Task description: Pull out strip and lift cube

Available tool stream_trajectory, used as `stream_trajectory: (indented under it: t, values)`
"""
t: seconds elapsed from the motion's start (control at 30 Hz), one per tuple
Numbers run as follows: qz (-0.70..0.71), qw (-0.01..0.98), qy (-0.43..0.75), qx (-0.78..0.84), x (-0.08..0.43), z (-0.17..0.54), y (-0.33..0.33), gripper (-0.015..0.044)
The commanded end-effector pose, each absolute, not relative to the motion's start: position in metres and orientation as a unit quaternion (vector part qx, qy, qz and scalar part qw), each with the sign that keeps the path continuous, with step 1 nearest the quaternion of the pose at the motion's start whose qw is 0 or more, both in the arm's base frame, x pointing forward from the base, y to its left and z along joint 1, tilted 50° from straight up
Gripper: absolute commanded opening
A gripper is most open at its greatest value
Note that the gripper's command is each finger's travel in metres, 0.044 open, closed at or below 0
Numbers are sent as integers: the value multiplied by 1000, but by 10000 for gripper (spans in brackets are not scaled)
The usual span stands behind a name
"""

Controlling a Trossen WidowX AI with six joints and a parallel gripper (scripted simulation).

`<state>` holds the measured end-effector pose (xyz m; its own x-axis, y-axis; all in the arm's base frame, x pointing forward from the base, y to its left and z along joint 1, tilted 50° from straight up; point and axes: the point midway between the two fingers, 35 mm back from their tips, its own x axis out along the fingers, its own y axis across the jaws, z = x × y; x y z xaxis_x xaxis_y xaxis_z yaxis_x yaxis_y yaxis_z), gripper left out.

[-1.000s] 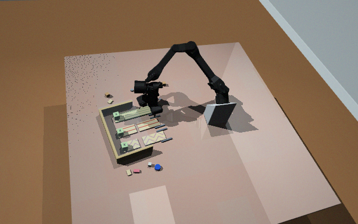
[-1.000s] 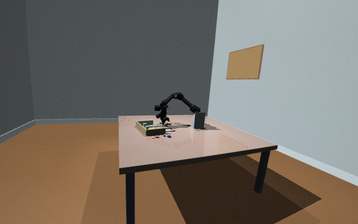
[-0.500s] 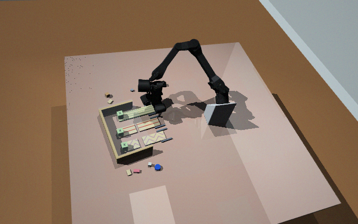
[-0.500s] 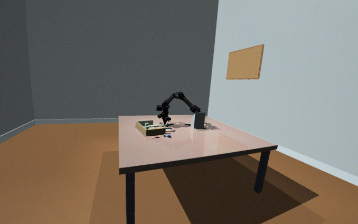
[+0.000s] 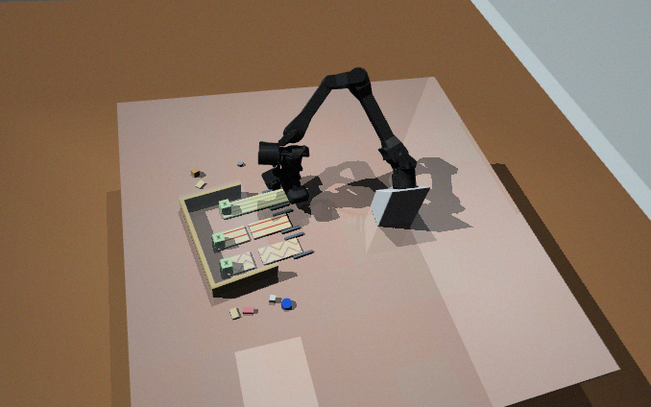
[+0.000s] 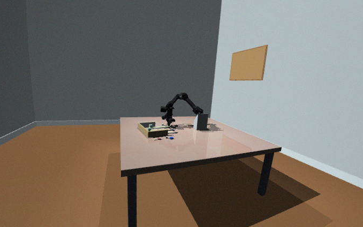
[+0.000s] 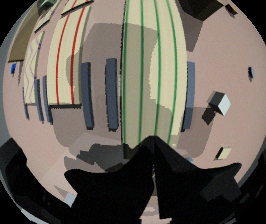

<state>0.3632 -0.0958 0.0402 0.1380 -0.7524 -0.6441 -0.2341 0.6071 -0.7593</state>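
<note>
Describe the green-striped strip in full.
The green-striped strip is long, flat, thin and pale cream, with green lines running lengthwise; its material can't be told. It looks unbroken and lies level, partly within the three-sided frame, its outer end between two slate bars. A green cube sits on its inner end. The shut pincer is at its outer end; contact is unclear.

On my table [image 5: 470, 323] [image 6: 194, 152], a blue disc [image 5: 286, 303] [image 6: 171, 138] lies just beside a pale cube [image 5: 272, 299]. A pink block [image 5: 248, 310] lies near them, next to a cream block [image 5: 234, 313]. I record a corkboard [image 6: 248, 64], mounted on the light wall [image 6: 318, 84].
</note>
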Motion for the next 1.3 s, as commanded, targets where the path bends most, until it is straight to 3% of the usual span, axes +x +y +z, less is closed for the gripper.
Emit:
stream_trajectory:
  t: [0.0,1.27]
  values:
    - [-204,634,635,-392,350,37,-105,0]
    - [-204,633,635,-392,298,44,-119,0]
